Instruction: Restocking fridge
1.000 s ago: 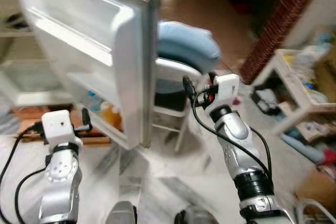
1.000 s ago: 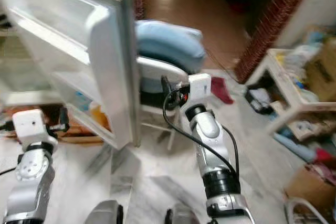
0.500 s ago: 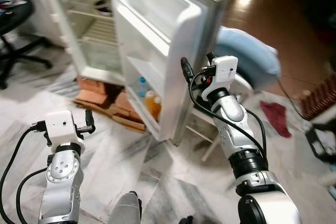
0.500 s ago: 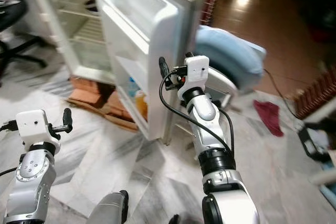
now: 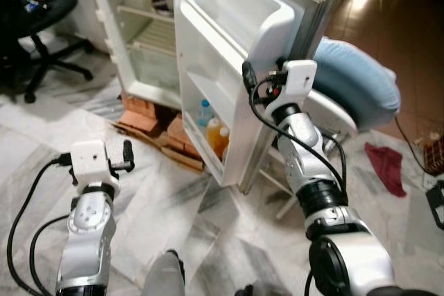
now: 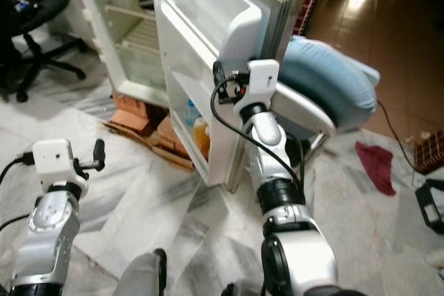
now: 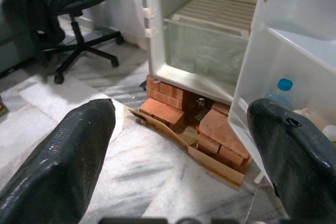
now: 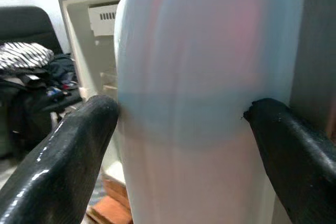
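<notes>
— Where is the fridge (image 5: 132,39)?

— Far left, standing open on a stack of bricks (image 7: 173,109) with flattened cardboard (image 7: 210,161) under them. Its door (image 5: 236,53) swings out toward the right.

— What is inside?

— The main compartment has a wire shelf (image 7: 220,11) over a clear drawer (image 7: 210,45); a dark item sits on an upper shelf, too small to name. The door's upper bins look bare. The lowest door bin (image 5: 208,136) holds a blue-capped bottle (image 5: 204,111) and two orange bottles (image 5: 216,135) just beside it.

— And the right end effector (image 6: 220,81)?

— Raised at the door's outer edge. In the right wrist view its fingers (image 8: 68,150) stand wide, one on each side of the door's edge; I cannot tell whether they touch it.

— The left end effector (image 5: 126,154)?

— Held well above the floor (image 5: 159,199), well apart from the fridge. Its fingers (image 7: 63,156) are spread wide and hold nothing.

— Anything else around?

— A black office chair (image 5: 41,25) at far left, a white chair (image 5: 326,112) with a blue cushion (image 5: 361,88) behind the door, and a red cloth (image 5: 387,168) on the floor at right.
</notes>
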You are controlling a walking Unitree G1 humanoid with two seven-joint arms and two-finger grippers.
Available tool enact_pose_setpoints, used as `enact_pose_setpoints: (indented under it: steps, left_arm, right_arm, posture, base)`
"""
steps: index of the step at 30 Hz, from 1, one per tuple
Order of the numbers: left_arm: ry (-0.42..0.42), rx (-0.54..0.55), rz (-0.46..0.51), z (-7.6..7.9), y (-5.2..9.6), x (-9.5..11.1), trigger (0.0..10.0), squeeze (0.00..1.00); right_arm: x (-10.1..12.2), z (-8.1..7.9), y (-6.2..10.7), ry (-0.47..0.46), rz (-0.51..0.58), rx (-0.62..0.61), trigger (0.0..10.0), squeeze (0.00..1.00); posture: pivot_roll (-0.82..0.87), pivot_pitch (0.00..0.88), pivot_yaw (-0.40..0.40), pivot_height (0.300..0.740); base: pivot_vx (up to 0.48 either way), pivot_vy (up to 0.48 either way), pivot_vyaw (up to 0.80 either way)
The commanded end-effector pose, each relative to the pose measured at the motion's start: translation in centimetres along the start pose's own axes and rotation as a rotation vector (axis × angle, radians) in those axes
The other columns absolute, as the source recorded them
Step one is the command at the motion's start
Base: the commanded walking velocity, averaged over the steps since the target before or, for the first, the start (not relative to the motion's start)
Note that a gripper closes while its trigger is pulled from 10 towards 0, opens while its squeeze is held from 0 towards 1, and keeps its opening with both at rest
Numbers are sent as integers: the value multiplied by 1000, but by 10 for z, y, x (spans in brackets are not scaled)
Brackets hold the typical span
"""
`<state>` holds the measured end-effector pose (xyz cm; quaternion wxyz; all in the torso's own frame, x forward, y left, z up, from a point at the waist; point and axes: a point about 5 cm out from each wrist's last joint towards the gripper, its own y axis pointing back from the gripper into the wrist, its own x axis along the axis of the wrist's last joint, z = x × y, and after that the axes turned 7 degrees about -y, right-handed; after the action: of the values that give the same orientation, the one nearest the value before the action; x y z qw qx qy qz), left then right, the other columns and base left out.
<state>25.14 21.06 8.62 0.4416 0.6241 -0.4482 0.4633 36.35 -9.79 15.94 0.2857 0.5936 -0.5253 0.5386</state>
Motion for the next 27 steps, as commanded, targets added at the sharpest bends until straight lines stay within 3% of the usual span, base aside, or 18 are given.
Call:
enact_pose_setpoints:
  steps: [1, 4, 6, 9, 11, 17, 21, 23, 25, 27]
  left_arm:
    - [-8, -10, -13, 1, 0, -2, 10000, 0]
    - [-11, -18, -13, 2, -1, -2, 10000, 0]
    - [-10, -25, -7, 3, -1, -1, 10000, 0]
    - [-15, -37, -1, 4, -1, 0, 10000, 0]
    - [-16, -39, 0, 5, -1, 0, 10000, 0]
    - [-19, -42, 3, 4, 1, 1, 10000, 0]
    - [-18, -42, -2, 4, 1, 0, 10000, 0]
    - [-18, -44, -3, 4, 1, 0, 10000, 0]
    - [-20, -52, -7, 5, 1, -1, 10000, 0]
    - [-20, -54, -8, 5, 1, -1, 10000, 0]
  right_arm:
    - [-3, 1, 0, -73, -21, 7, 10000, 0]
    - [-4, -8, -2, -172, -28, 48, 10000, 0]
    - [10, -49, 1, -318, 18, 309, 10000, 0]
    - [8, -73, 15, -337, -13, 493, 10000, 0]
    - [2, -75, 21, -326, -43, 527, 10000, 0]
    - [-22, -55, 42, -248, -191, 522, 10000, 0]
    - [-31, -22, 59, -142, -309, 448, 10000, 0]
    - [-31, -16, 62, -109, -320, 431, 10000, 0]
    - [-33, 7, 65, -15, -359, 349, 10000, 0]
    - [-32, 15, 66, 12, -367, 322, 10000, 0]
  posture:
    - [101, 56, -65, 740]
    - [100, 56, -62, 740]
    - [101, 53, -60, 740]
    - [99, 52, -62, 740]
    - [100, 54, -63, 740]
    - [96, 68, -62, 740]
    - [91, 73, -61, 740]
    - [91, 73, -61, 740]
    - [78, 78, -56, 740]
    - [77, 79, -55, 740]
  base:
    - [0, 0, 0]
    - [0, 0, 0]
    - [0, 0, 0]
    - [0, 0, 0]
    - [0, 0, 0]
    - [0, 0, 0]
    - [0, 0, 0]
    - [0, 0, 0]
    - [0, 0, 0]
    - [0, 0, 0]
